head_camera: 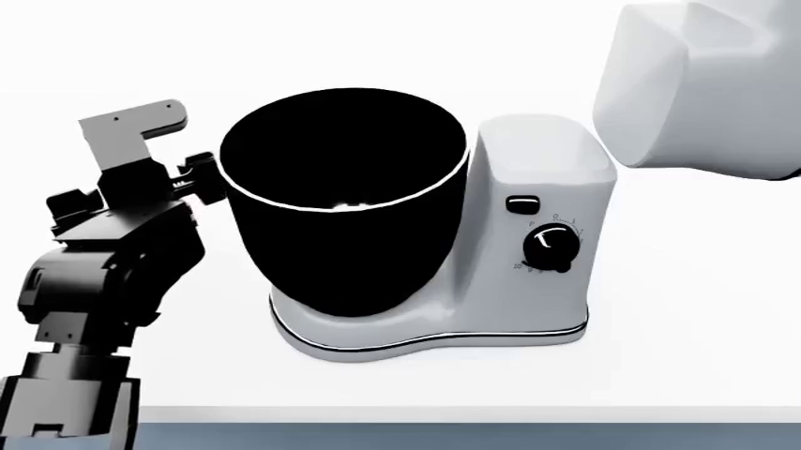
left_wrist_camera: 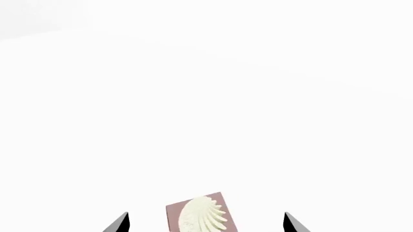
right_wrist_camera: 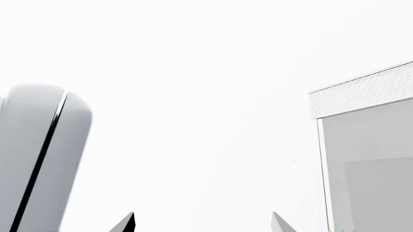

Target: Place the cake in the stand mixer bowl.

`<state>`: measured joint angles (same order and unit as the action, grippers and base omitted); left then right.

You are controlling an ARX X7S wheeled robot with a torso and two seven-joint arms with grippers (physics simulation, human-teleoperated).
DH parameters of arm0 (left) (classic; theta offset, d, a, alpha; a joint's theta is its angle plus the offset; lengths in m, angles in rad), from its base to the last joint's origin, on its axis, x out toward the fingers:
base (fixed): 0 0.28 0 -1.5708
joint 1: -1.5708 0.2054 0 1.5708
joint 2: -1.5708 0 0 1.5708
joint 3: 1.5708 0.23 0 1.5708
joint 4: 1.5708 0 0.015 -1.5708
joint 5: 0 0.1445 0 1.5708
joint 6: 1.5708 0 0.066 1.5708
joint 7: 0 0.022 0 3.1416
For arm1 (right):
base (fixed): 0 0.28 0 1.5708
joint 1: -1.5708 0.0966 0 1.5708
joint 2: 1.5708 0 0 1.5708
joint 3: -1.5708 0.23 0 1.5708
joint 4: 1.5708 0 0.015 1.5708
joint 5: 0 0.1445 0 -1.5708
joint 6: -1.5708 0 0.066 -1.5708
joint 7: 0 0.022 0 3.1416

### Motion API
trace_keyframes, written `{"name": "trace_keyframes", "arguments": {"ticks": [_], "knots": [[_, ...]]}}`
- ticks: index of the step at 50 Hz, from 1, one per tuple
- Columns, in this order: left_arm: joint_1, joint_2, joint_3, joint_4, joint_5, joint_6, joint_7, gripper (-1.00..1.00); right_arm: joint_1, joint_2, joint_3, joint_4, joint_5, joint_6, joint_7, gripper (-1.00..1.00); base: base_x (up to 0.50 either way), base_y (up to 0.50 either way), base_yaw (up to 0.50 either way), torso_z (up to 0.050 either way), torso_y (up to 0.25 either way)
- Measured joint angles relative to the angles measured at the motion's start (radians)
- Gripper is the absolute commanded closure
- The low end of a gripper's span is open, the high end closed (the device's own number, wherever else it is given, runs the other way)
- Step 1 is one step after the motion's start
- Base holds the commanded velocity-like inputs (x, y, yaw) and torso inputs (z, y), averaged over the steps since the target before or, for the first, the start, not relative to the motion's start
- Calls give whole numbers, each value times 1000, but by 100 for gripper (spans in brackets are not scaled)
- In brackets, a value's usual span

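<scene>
Through my left wrist camera, the left gripper stands wide apart, gripping nothing; the tiny red-sided cake slice with a cream swirl lies on the white surface between its dark fingertips, touching neither. My right gripper also gapes, empty. On the head camera the glossy black, white-rimmed stand mixer bowl sits in the white mixer body.

Bright even simulator light, white surfaces washed out, sharp focus, barely any shadows
</scene>
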<state>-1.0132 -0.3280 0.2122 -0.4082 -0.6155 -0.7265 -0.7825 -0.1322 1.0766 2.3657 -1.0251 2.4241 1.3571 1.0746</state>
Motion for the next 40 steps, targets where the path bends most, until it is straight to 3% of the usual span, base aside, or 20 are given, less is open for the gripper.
{"name": "trace_keyframes", "arguments": {"ticks": [40], "knots": [[-15, 35, 12, -131, 29, 47, 10, -100, 82, -4, -68, -1, 34, 30, 23, -100, 0, 0, 0, 0, 0]]}}
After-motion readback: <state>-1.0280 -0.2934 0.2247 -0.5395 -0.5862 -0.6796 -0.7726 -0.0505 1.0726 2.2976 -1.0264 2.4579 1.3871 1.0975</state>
